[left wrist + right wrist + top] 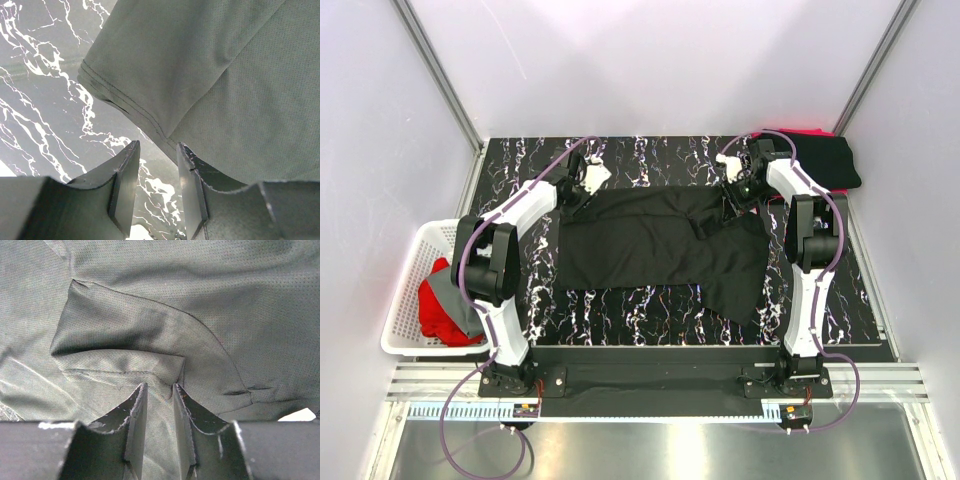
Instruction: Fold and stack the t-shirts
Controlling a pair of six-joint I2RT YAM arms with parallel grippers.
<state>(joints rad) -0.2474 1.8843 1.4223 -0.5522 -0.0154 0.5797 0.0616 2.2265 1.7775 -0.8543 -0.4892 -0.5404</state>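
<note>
On the black marbled table (pixel 620 312) I find one black t-shirt (pixel 650 245) spread open between the two arms, its body mostly flat and its right part hanging down towards the near edge. In the far right corner lies a folded black shirt (pixel 830 165) with a strip of red cloth (pixel 808 132) showing at its far side. Beside the table's left edge stands a white slatted basket (pixel 402 300) holding a red shirt (pixel 435 318) and a grey shirt (pixel 462 300). The left claw (pixel 582 187) sits at the spread shirt's far left corner; in the wrist view its fingers (pixel 125 175) stand narrowly apart, bare table showing in the gap and a stitched hem just beside them. The right claw (pixel 732 190) is at the far right corner, where the cloth is bunched; its fingers (pixel 136 410) are narrow, cloth fills the gap, and I cannot tell whether they pinch it.
</note>
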